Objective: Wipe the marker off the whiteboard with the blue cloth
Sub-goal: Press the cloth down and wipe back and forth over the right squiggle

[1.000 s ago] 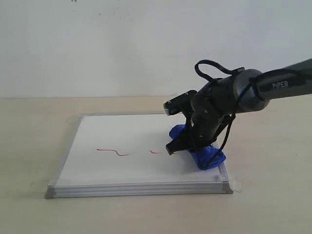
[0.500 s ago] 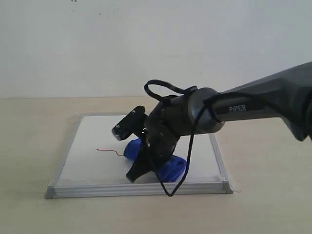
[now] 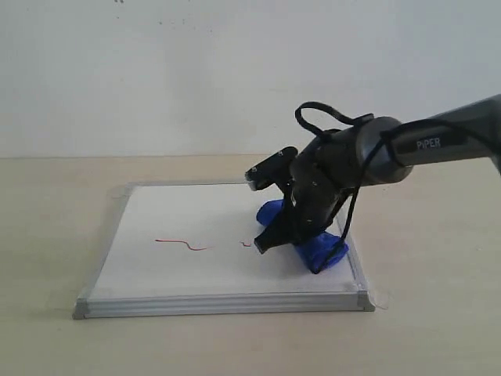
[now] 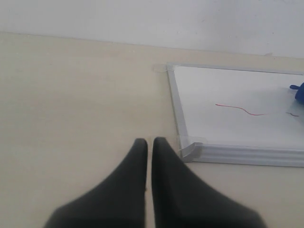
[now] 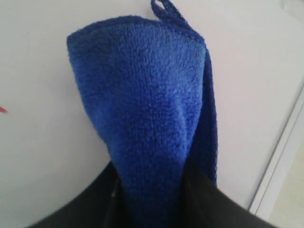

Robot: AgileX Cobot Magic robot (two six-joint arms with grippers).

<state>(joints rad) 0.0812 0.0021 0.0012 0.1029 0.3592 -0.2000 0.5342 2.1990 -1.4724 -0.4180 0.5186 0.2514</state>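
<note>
The whiteboard lies flat on the table, its silver frame also showing in the left wrist view. Two thin red marker lines run across its middle, the shorter one just left of the cloth. My right gripper is shut on the blue cloth, pressing it on the board's right part. My left gripper is shut with nothing in it, above the bare table off the board's near left corner; it is out of the exterior view.
The board rests on a beige tabletop before a plain white wall. The right arm reaches in from the right, a black cable loop above its wrist. The board's grey corner piece lies just beside the left fingertips.
The right gripper swept the cloth leftwards across the board, then came back to the right. Both red lines still show. The cloth now sits a little left of where it was a second ago.
</note>
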